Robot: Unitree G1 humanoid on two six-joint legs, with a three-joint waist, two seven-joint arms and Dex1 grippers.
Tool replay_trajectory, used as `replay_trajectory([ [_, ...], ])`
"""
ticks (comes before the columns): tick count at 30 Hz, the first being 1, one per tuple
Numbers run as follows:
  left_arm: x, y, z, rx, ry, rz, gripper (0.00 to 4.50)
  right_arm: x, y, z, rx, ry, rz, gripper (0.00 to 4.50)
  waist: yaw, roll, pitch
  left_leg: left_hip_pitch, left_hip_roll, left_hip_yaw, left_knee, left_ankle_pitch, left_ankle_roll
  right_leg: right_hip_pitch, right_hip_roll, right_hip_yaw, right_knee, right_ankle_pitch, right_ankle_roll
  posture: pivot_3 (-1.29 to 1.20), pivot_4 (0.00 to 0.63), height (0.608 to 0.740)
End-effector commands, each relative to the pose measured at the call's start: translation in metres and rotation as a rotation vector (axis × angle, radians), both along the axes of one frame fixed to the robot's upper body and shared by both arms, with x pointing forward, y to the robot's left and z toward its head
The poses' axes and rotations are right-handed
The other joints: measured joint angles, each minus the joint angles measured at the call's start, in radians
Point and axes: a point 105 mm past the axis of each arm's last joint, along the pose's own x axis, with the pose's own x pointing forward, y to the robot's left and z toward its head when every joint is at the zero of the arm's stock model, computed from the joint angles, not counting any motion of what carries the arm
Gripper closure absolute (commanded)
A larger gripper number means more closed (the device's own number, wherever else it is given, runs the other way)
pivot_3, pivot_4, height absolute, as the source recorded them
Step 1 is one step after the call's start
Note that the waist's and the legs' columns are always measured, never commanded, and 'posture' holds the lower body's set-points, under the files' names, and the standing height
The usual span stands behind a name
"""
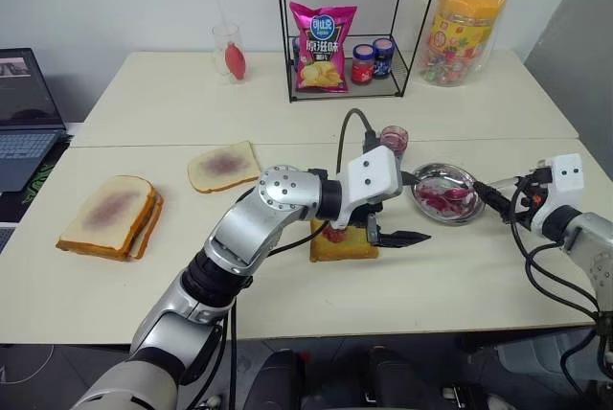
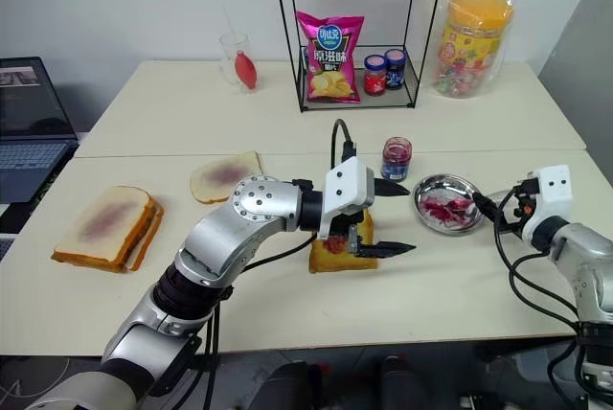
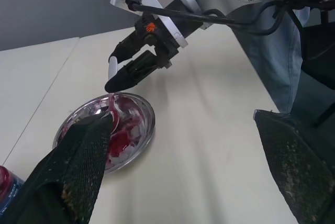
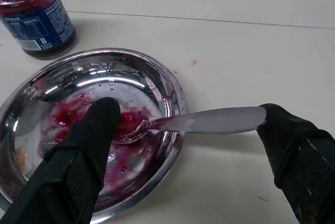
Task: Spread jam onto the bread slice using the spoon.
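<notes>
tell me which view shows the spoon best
The right wrist view: the spoon lies whole and close, bowl in the jam-smeared metal dish, handle over the rim. The left wrist view shows it partly, behind a finger. Both eye views show it small in the dish.

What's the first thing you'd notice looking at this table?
Probably the shiny metal dish smeared with red jam, right of the table's middle, with the spoon lying over its rim. The left pincer hovers open over the toast at the centre, which has a red blob on it.

1 spoon (image 4: 209,120), 1 steel dish (image 4: 157,72), 1 golden toast slice (image 1: 343,247), 1 jam jar (image 2: 396,158), 1 chip bag (image 1: 323,46), 2 small jars (image 1: 372,60).
</notes>
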Motion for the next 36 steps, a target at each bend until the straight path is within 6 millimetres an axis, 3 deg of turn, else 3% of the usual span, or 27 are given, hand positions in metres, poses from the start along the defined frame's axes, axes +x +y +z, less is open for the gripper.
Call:
replay_trajectory([
  [1,-0.002,-0.002,0.008,-0.019,-0.044,-0.018,0.0,0.0,0.0,0.015,-0.168,-0.081,0.045,0.02,0.0,0.0,0.0,0.0,0.0,0.0,0.0,0.0,0.0,0.0,0.0,0.0,0.0,0.0,0.0,0.0,0.15,0.74],
  [5,-0.002,-0.002,0.008,-0.018,-0.046,-0.018,0.0,0.0,-0.001,0.015,-0.234,-0.1,0.061,0.02,0.0,0.0,0.0,0.0,0.0,0.0,0.0,0.0,0.0,0.0,0.0,0.0,0.0,0.0,0.0,0.0,0.15,0.74],
  [9,-0.002,-0.002,0.008,-0.021,-0.048,-0.015,0.0,0.003,-0.007,0.025,-0.106,-0.147,-0.002,0.02,0.0,0.0,0.0,0.0,0.0,0.0,0.001,0.0,0.0,0.0,0.0,0.0,0.001,0.0,0.0,0.0,0.15,0.74],
  [13,0.004,0.007,0.014,-0.049,-0.034,0.033,0.0,0.002,-0.009,0.049,0.041,-0.241,-0.029,0.02,0.0,0.0,0.0,0.0,0.0,0.0,0.001,0.0,0.0,0.0,0.0,0.0,0.001,0.0,-0.001,0.0,0.15,0.74],
  [18,0.016,0.047,0.018,-0.033,-0.041,0.155,0.0,-0.017,0.007,0.062,0.005,-0.271,0.113,0.02,-0.002,0.001,0.0,0.001,0.001,-0.001,0.0,0.0,0.0,0.0,0.0,0.0,0.001,0.0,-0.001,0.0,0.15,0.74],
  [23,0.031,0.119,0.011,0.037,-0.068,0.444,0.0,-0.04,0.028,0.062,-0.06,-0.245,0.261,0.02,-0.003,0.001,0.0,0.001,0.001,-0.001,-0.001,0.0,0.0,0.0,0.0,0.0,0.001,0.0,-0.001,0.0,0.15,0.74],
  [29,0.014,0.187,-0.019,0.185,-0.042,0.63,0.0,-0.068,0.038,0.049,-0.172,-0.124,0.433,0.02,0.002,0.0,0.0,0.001,0.0,-0.001,0.001,0.0,0.0,0.002,-0.006,0.0,0.001,0.0,0.0,0.0,0.15,0.74],
  [31,0.002,0.202,-0.029,0.226,-0.011,0.651,0.0,-0.075,0.038,0.05,-0.186,-0.101,0.479,0.02,0.002,0.0,0.0,0.001,0.0,-0.001,0.001,0.0,0.0,0.001,-0.007,0.0,0.0,0.0,-0.001,0.0,0.15,0.74],
  [36,-0.013,0.216,-0.034,0.223,0.046,0.679,0.0,-0.089,0.039,0.053,-0.203,-0.085,0.556,0.02,0.005,0.0,0.0,0.002,0.001,-0.002,0.001,0.0,0.0,0.002,-0.007,-0.001,0.0,-0.001,0.002,0.0,0.15,0.74],
])
